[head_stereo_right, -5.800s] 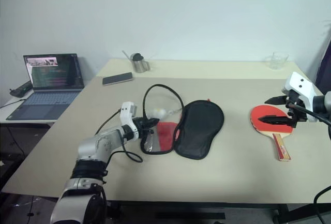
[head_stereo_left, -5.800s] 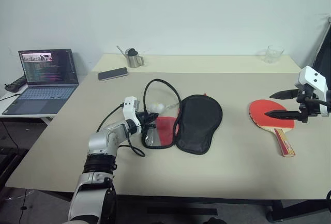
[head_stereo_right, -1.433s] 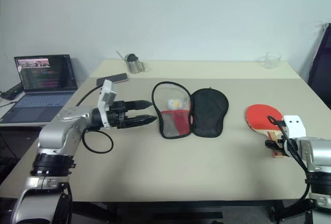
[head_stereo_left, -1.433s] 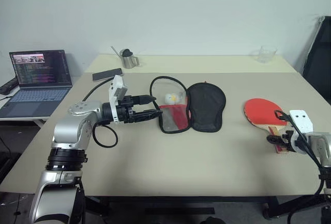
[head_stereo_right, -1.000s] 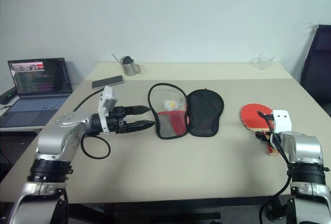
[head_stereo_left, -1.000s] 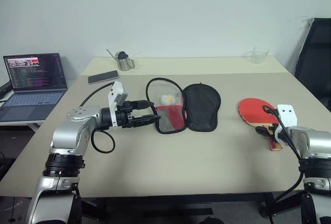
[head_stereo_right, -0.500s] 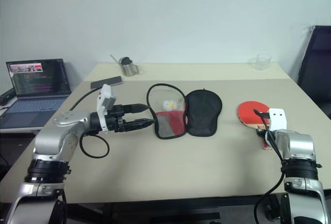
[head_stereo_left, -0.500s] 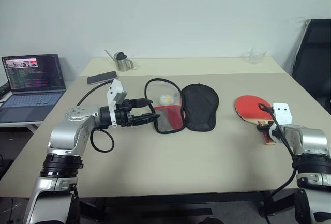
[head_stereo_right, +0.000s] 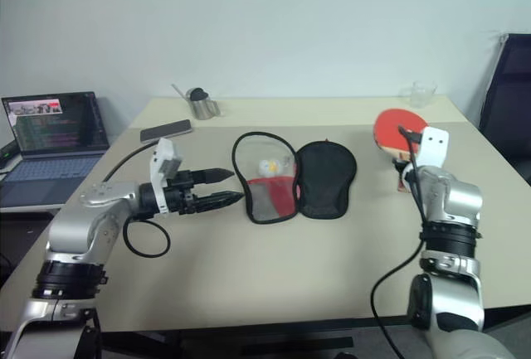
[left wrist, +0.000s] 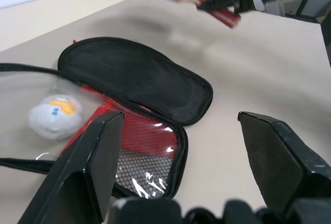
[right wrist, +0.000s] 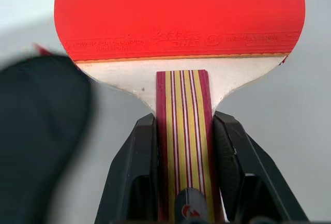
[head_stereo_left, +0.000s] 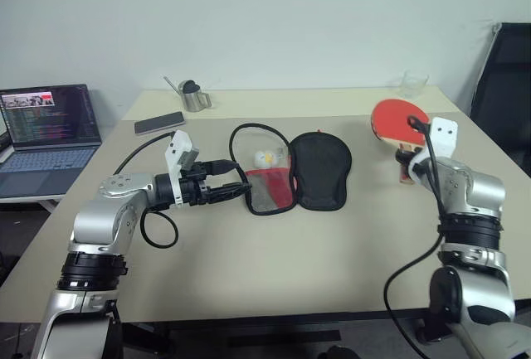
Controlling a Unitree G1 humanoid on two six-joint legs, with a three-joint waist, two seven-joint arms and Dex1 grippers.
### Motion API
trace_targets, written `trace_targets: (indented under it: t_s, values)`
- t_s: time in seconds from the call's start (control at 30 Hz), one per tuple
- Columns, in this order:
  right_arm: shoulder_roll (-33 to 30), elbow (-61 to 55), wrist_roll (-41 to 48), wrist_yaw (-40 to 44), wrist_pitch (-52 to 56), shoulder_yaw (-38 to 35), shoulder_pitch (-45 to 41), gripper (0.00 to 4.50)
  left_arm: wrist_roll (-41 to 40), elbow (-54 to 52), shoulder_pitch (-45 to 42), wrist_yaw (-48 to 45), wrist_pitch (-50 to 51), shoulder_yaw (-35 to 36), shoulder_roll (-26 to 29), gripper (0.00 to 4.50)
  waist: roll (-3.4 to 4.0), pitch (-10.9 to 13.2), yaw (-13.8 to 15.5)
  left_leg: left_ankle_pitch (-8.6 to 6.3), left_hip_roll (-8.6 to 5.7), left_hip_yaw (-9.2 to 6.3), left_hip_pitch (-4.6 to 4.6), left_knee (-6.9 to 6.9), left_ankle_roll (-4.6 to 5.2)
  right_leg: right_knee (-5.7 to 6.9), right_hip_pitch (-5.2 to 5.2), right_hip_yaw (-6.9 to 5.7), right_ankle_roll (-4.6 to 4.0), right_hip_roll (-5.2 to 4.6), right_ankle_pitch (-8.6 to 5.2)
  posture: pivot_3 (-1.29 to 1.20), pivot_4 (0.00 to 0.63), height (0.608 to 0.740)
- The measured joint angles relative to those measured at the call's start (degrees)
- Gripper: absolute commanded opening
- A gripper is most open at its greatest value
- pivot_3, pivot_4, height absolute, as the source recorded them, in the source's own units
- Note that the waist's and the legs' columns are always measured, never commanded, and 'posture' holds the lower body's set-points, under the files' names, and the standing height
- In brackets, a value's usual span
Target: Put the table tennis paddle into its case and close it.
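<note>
The table tennis paddle (head_stereo_left: 397,118) with its red face is lifted off the table at the right, and my right gripper (right wrist: 183,146) is shut on its striped wooden handle (right wrist: 184,125). Its case (head_stereo_left: 292,174) lies unzipped and spread flat at the table's middle: a black-lined half (head_stereo_left: 322,169) on the right, a red mesh half (head_stereo_left: 267,188) on the left, with a white ball charm (head_stereo_left: 264,158) on it. My left gripper (head_stereo_left: 238,187) is open just left of the case, its fingertips pointing toward the case.
A smartphone (head_stereo_left: 159,123) and a small metal pitcher (head_stereo_left: 193,95) sit at the table's far left. A glass cup (head_stereo_left: 412,84) stands at the far right. A laptop (head_stereo_left: 46,131) is on a side desk at left. A black chair (head_stereo_left: 502,85) stands to the right.
My right gripper closed on the paddle's handle and raised the paddle off the table, carrying it up and toward the middle. The left arm rose and drew back to the left, its gripper opening. The camera shifted slightly.
</note>
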Motion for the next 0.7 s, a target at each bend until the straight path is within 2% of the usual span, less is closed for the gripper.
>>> trace_targets:
  t_s: [0.17,0.27,0.33,0.47,0.7]
  values:
    - [11.28,-0.76,-0.40,-6.45,-0.18,2.92,-4.65,1.09,0.00,-0.16,0.89,0.79,-0.04,0.75,1.04,3.86,0.03,0.01,-0.41,0.00,0.02,0.10,-0.15,-0.01,-0.01,0.18,-0.37,0.17,-0.01,0.03,0.00,0.00,0.150,0.740]
    - [18.31,-0.82,-2.93,-12.54,-0.18,6.86,-7.34,1.09,-0.06,-0.81,1.66,1.29,-0.02,1.36,1.21,3.86,0.04,0.00,-0.73,0.04,0.02,0.13,-0.71,0.10,-0.07,0.37,-1.00,0.20,-0.02,0.03,0.01,0.00,0.150,0.740]
    - [20.87,-1.00,-3.81,-14.82,-0.05,9.21,-7.54,1.09,-0.24,-1.96,2.66,1.77,0.07,1.49,1.30,3.86,0.03,-0.01,-0.60,0.04,0.00,0.09,-0.91,0.13,-0.08,0.31,-1.11,0.15,-0.02,0.00,0.02,0.00,0.150,0.740]
    - [23.77,-2.92,-4.94,-17.31,1.37,10.64,-5.75,1.09,-0.67,-2.95,4.21,2.67,0.34,2.29,2.01,3.86,0.03,-0.01,-0.01,0.04,-0.05,0.06,-1.02,0.12,-0.07,0.17,-1.13,0.12,-0.02,-0.03,0.02,0.00,0.150,0.740]
    - [23.91,-2.79,-6.87,-21.57,4.31,9.45,-2.72,1.09,-1.03,-4.84,6.08,4.21,1.10,2.31,2.11,3.86,0.03,-0.01,0.02,0.04,-0.03,0.08,-0.99,0.10,-0.07,0.28,-1.17,0.14,-0.02,0.01,0.02,0.00,0.150,0.740]
